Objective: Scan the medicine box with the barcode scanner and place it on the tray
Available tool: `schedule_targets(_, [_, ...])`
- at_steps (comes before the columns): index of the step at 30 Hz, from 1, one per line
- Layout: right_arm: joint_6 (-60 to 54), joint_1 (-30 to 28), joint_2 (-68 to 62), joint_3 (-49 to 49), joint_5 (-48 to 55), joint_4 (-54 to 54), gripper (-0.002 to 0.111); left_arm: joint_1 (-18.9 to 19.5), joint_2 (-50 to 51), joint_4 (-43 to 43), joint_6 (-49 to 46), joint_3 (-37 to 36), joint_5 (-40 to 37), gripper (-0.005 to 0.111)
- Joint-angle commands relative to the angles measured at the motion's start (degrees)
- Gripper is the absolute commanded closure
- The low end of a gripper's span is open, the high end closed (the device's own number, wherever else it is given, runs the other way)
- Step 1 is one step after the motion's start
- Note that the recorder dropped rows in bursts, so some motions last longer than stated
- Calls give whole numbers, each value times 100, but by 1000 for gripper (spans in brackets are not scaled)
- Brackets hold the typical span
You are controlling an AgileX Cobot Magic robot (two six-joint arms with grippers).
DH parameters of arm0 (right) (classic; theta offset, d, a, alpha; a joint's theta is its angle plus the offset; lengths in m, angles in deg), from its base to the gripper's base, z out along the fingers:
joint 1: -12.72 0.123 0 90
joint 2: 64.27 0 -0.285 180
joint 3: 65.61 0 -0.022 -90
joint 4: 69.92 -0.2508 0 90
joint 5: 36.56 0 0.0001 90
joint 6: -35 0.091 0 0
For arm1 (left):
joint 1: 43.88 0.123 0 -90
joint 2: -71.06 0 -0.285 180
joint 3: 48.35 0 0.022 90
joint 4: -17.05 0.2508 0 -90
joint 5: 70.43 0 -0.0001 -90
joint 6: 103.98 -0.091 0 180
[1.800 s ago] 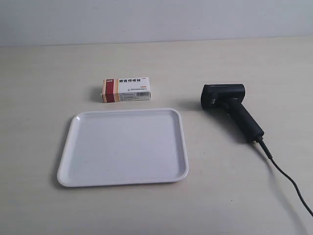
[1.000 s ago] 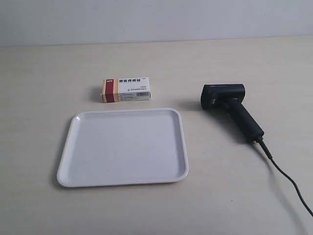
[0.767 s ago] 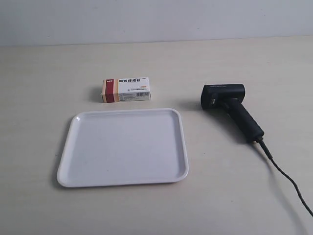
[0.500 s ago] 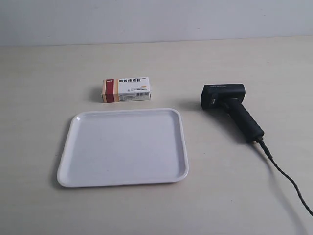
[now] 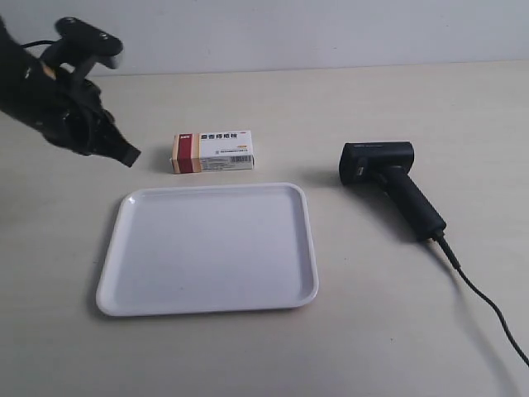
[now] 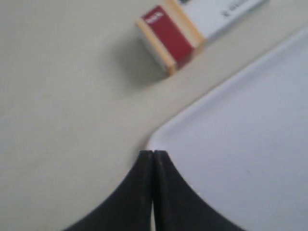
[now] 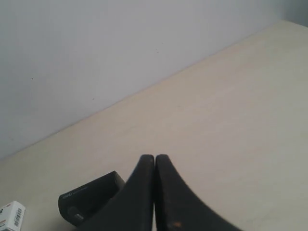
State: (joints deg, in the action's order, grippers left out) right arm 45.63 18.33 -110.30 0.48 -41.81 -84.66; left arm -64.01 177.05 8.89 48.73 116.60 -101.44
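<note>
The medicine box (image 5: 212,151) lies flat on the table just behind the white tray (image 5: 132,248), its red and orange band toward the exterior view's left. The black barcode scanner (image 5: 390,184) lies to the right of the tray, cable trailing to the lower right. My left gripper (image 5: 128,155) hangs at the exterior view's left, shut and holding nothing, apart from the box. In the left wrist view the gripper (image 6: 153,153) sits over the tray's corner (image 6: 163,137), with the box (image 6: 171,38) beyond. My right gripper (image 7: 154,157) is shut, the scanner's head (image 7: 89,195) and the box's barcode end (image 7: 12,216) beside it.
The table is a pale beige surface (image 5: 397,331) ending at a light wall (image 5: 289,33) at the back. The scanner's thin cable (image 5: 488,306) runs off the frame's lower right edge.
The arm at the exterior view's left has come into view from the upper left, its shut gripper now near the box. Box, tray and scanner have not moved.
</note>
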Motion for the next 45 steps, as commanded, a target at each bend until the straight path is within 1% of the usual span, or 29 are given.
schedule_targets(1, [-11, -32, -263, -88, -153, 152, 108, 202, 540, -2890, -3949, 1214, -1956, 107])
schedule_targets(2, [-11, -32, -292, -88, -153, 152, 108, 252, 620, -3344, -4457, 1353, -1954, 107])
schedule_targets(3, [-11, -32, -313, -88, -153, 152, 108, 278, 680, -3647, -4758, 1402, -1832, 107])
schedule_targets(4, [-11, -32, -313, -88, -153, 152, 108, 291, 757, -3928, -5000, 1429, -1541, 107])
schedule_targets(7, [-11, -32, -324, -88, -143, 152, 108, 280, 1044, -4216, -5658, 1429, -799, 107])
schedule_targets(9, [-11, -32, -324, -88, -143, 163, 108, 291, 1262, -4427, -5685, 1429, -375, 102])
schedule_targets(13, [-11, -32, -324, -88, -155, 162, 108, 291, 1689, -4748, -5866, 1500, 169, 79])
schedule_targets(14, [-11, -32, -324, -88, -155, 162, 108, 291, 1795, -4761, -5951, 1539, 200, 73])
schedule_targets(16, [-11, -32, -324, -88, -155, 187, 108, 291, 1979, -4775, -6171, 1652, 12, 61])
schedule_targets(18, [-11, -32, -324, -88, -155, 187, 108, 291, 2161, -4801, -6502, 1789, -349, 50])
schedule_targets(21, [-11, -32, -324, -88, -155, 187, 108, 291, 2422, -5060, -6914, 2026, -680, 34])
schedule_targets(23, [-11, -32, -324, -88, -155, 187, 108, 291, 2646, -5088, -6983, 2237, -680, 25])
schedule_targets(25, [-11, -32, -324, -88, -155, 187, 108, 291, 2865, -5047, -6994, 2453, -843, 21])
schedule_targets(26, [-11, -32, -324, -88, -155, 187, 108, 301, 3020, -5012, -7021, 2583, -974, 22])
schedule_targets(32, [-23, -32, -324, -88, -177, 200, 108, 301, 3663, -5002, -7070, 3208, -1078, 22])
schedule_targets(36, [-23, -32, -324, -88, -201, 212, 108, 301, 3908, -4884, -7140, 3376, -1118, 23])
schedule_targets(37, [-34, -32, -324, -88, -202, 235, 108, 301, 3917, -4884, -7200, 3376, -1118, 26])
schedule_targets(39, [-35, -32, -324, -88, -202, 348, 108, 301, 3917, -4843, -7291, 3376, -1118, 40])
schedule_targets(43, [-16, -32, -405, -158, -258, 797, 108, 301, 3792, -4705, -7291, 3376, -1166, 86])
schedule_targets(44, [8, -21, -503, -251, -161, 861, 108, 301, 3712, -4613, -7263, 3376, -1321, 97])
schedule_targets(45, [8, 13, -617, -345, -1, 907, 108, 301, 3635, -4583, -7251, 3376, -1552, 107])
